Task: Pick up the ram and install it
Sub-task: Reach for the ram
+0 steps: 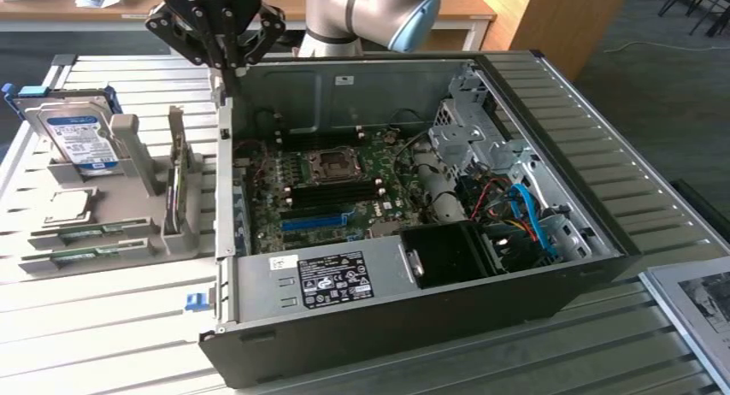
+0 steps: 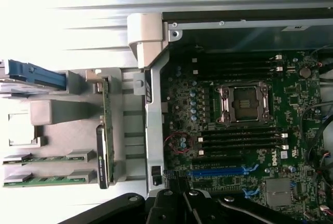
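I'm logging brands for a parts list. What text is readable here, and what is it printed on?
"ROBOTIQ": on the body of the tool, in the exterior view.
"DELL": on the motherboard, printed sideways; faint, so likely rather than certain.
Power supply label: print too small to read.
Hard drive label: blurred, unreadable.

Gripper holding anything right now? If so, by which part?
Nothing: the gripper is shut and empty above the case wall; the ram sits in the grey tray.
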`<state>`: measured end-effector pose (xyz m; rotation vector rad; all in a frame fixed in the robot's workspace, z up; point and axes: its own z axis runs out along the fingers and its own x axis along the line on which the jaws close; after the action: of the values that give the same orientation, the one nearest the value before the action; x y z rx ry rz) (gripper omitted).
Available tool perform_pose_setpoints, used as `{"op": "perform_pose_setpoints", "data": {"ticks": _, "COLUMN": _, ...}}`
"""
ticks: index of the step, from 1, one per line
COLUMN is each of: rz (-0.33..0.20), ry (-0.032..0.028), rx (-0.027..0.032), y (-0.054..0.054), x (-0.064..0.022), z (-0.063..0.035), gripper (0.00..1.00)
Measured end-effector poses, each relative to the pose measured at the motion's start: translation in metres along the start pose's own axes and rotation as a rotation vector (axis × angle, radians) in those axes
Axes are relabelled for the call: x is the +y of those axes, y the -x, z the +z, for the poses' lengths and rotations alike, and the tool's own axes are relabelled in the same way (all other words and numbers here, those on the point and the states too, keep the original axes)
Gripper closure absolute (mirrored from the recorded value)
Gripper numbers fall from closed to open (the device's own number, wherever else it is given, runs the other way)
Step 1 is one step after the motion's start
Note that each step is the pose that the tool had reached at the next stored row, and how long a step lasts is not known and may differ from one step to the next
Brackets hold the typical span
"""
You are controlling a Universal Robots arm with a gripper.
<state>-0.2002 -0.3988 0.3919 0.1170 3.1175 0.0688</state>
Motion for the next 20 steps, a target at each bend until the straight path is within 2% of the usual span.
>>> {"op": "perform_pose_setpoints", "data": {"ticks": 13, "rz": 0.000, "ry": -0.0002, "rx": 0.0024, "y": -0.026, "x": -0.0020, "z": -0.0001, "gripper": 0.90}}
{"op": "perform_pose_setpoints", "data": {"ticks": 20, "rz": 0.000, "ry": -0.0003, "rx": 0.0034, "y": -0.043, "x": -0.0033, "z": -0.0002, "gripper": 0.90}}
